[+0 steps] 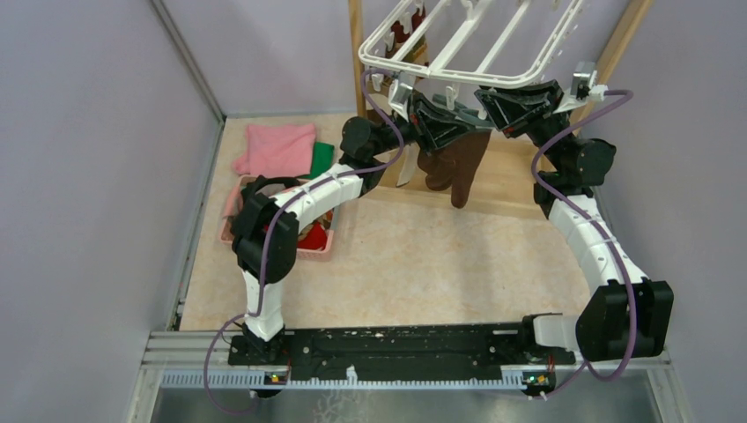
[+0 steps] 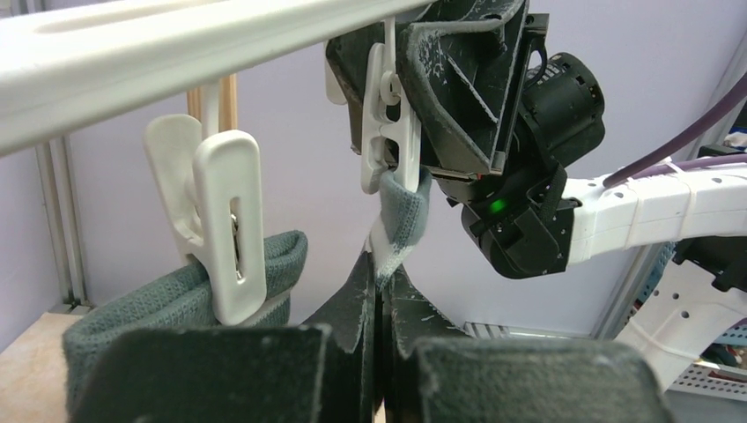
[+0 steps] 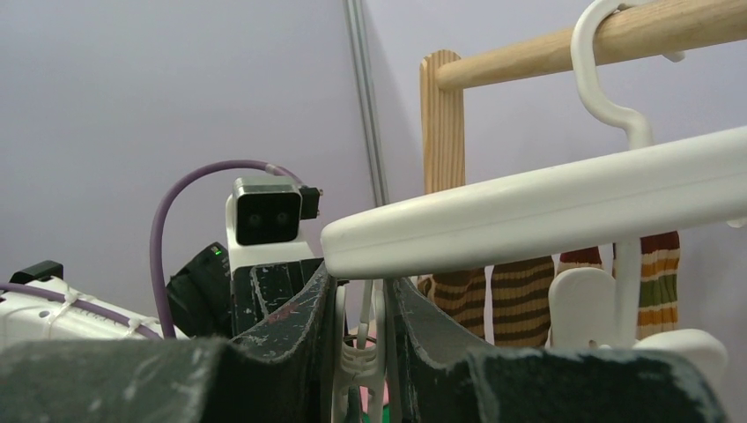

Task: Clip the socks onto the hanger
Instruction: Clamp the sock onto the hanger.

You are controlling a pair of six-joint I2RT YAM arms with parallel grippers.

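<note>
My left gripper (image 2: 380, 304), pinched shut on a grey sock (image 2: 401, 225), holds its cuff at twelve o'clock, in the mouth of a clip (image 2: 383, 132) under the hanger (image 2: 176, 53). My right gripper (image 3: 359, 304) squeezes that clip with narrow jaws. Releasing with the cuff shallow could drop the sock.

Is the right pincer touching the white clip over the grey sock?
Touching. In the right wrist view the right pincer has both fingers pressed against the white clip; the left wrist view agrees.
</note>
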